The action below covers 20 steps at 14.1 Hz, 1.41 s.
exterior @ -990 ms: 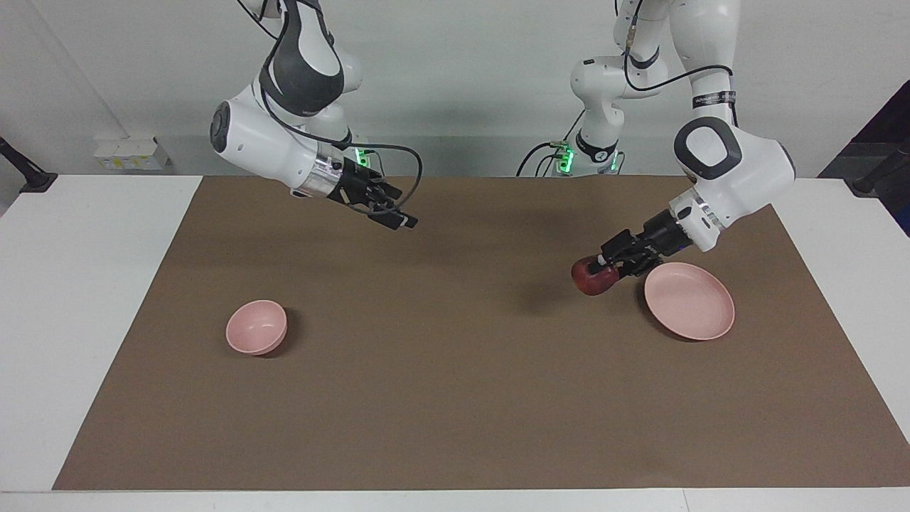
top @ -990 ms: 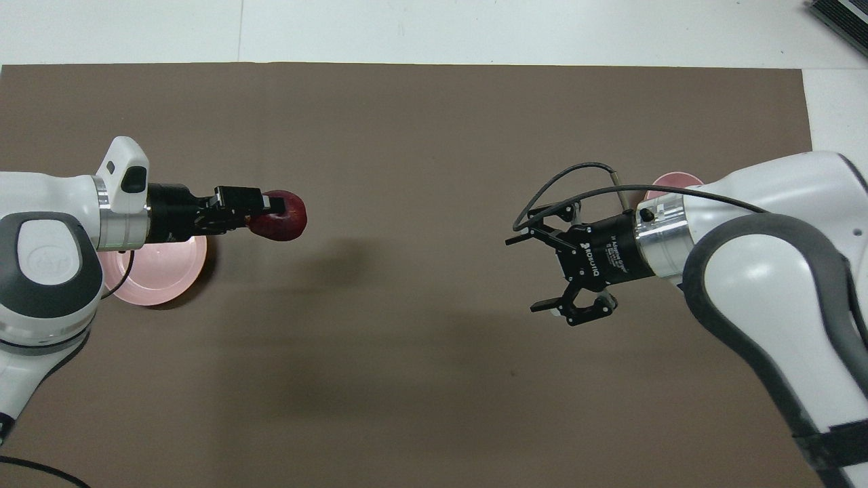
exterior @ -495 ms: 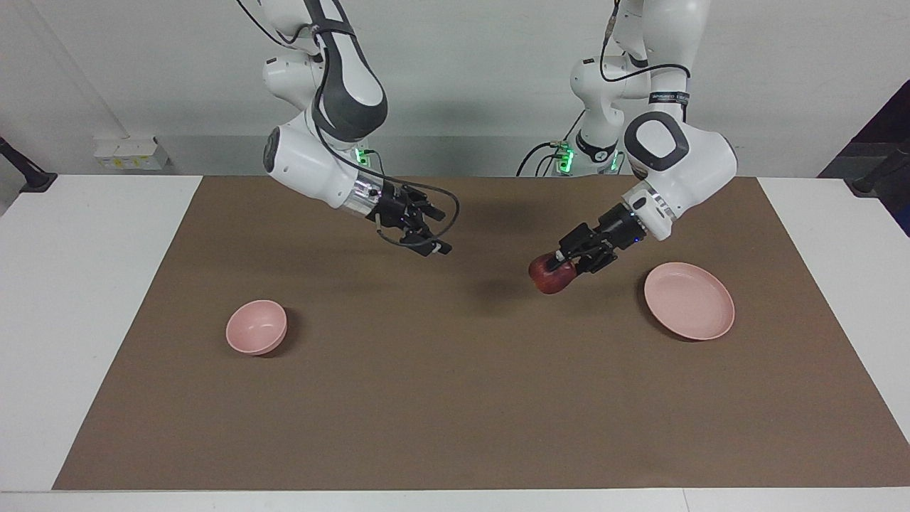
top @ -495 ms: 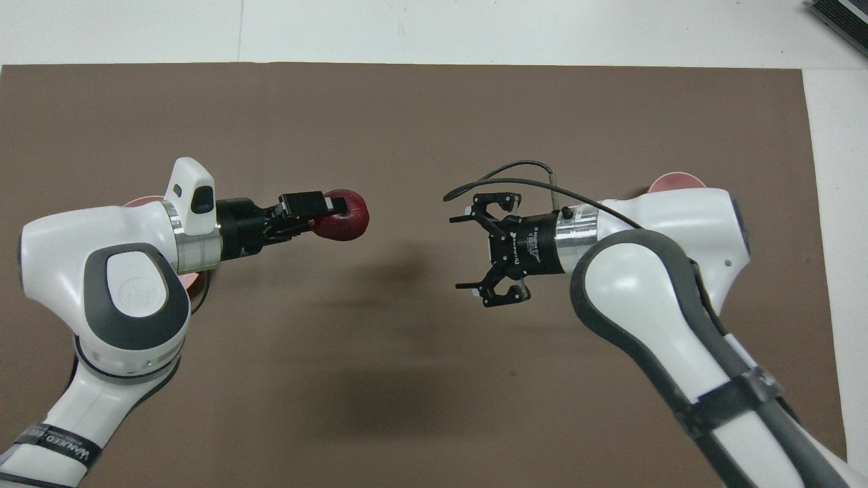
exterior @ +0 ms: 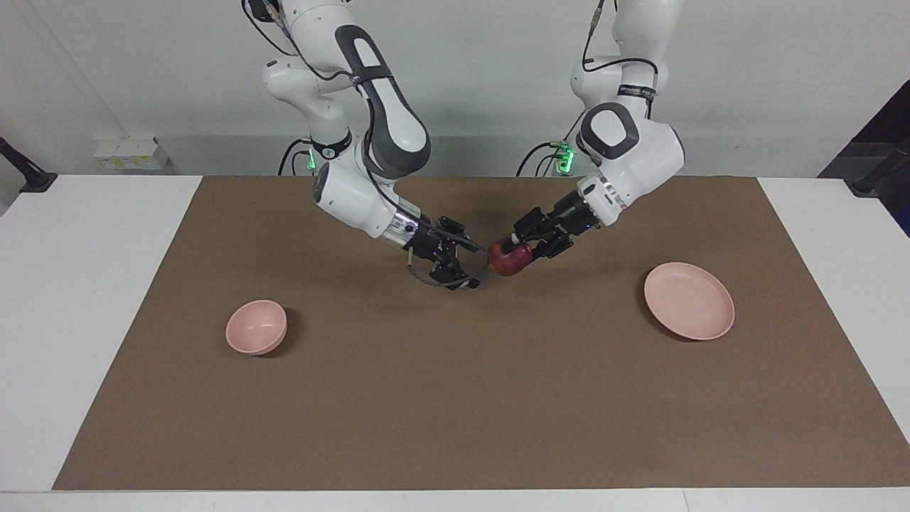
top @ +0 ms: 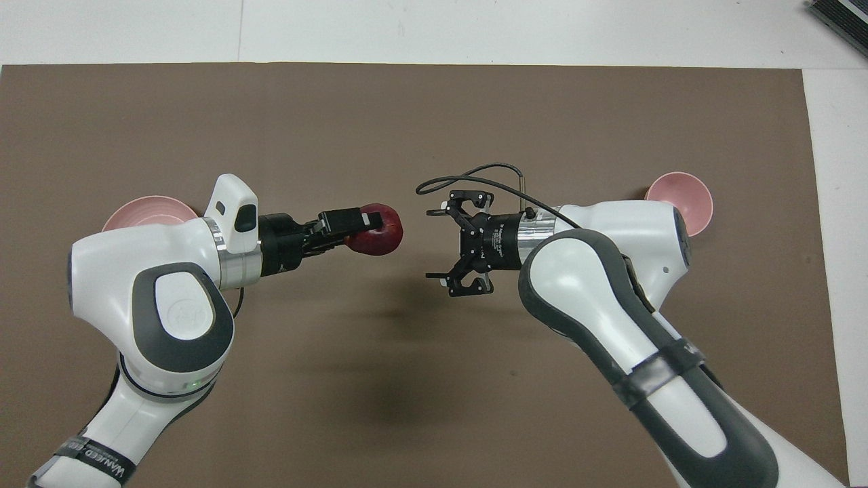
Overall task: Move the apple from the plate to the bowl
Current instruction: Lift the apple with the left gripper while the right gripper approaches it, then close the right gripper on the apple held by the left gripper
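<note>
Handover step over the table's middle: left gripper [exterior: 513,252] clamps the apple [exterior: 509,261] aloft, well apart from plate [exterior: 689,300] and bowl [exterior: 257,326], while right gripper [exterior: 460,264], fingers spread and empty, must next enclose it.

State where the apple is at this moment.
The apple is held in the left end effector above the middle of the brown mat, between the plate and the bowl, facing the open right end effector.

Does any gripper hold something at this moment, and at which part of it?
The left gripper holds the apple by its upper part, in the air over the mat's middle. The right gripper is open and holds nothing.
</note>
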{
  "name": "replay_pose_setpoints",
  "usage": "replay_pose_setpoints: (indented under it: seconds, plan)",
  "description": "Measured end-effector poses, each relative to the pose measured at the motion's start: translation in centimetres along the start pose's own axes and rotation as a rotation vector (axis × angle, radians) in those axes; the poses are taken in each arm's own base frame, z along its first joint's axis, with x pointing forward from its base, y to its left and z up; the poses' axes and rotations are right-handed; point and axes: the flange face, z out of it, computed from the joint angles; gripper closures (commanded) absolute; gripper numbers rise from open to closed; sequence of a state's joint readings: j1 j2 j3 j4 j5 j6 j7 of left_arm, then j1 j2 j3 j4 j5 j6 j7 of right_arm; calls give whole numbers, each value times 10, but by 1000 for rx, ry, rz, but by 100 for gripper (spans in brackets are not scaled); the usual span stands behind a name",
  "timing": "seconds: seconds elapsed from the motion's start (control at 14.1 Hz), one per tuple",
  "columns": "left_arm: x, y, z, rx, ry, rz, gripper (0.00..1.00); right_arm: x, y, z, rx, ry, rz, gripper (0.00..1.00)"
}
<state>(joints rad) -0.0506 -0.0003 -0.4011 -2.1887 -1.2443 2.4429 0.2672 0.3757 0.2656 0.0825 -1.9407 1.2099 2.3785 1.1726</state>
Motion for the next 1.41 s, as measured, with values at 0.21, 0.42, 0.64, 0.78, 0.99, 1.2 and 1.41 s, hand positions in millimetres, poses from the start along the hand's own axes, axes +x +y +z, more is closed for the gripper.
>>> replay_pose_setpoints:
  seconds: [0.21, 0.42, 0.64, 0.78, 0.99, 1.2, 1.41]
  plan:
    - [-6, 4, 4, 2, 9, 4, 100, -3, -1, 0, 1, -2, -7, 0]
    - [-7, 5, 5, 3, 16, 5, 100, -4, 1, 2, -3, -3, -28, 0]
    - [-7, 5, 6, 3, 14, 5, 100, -17, 11, 15, -28, -9, -55, 0]
    - [-7, 5, 8, 3, 11, 5, 100, -24, 18, 23, -43, -12, -83, 0]
    - [-12, 9, 12, 3, 0, 12, 100, -25, 18, 24, -43, -15, -81, 27]
    - [-12, 11, 13, 2, 6, 13, 99, -25, 19, 23, -32, -40, -69, 100]
    - [-12, 12, 12, 1, 7, 13, 77, -26, 18, 22, -29, -43, -68, 100]
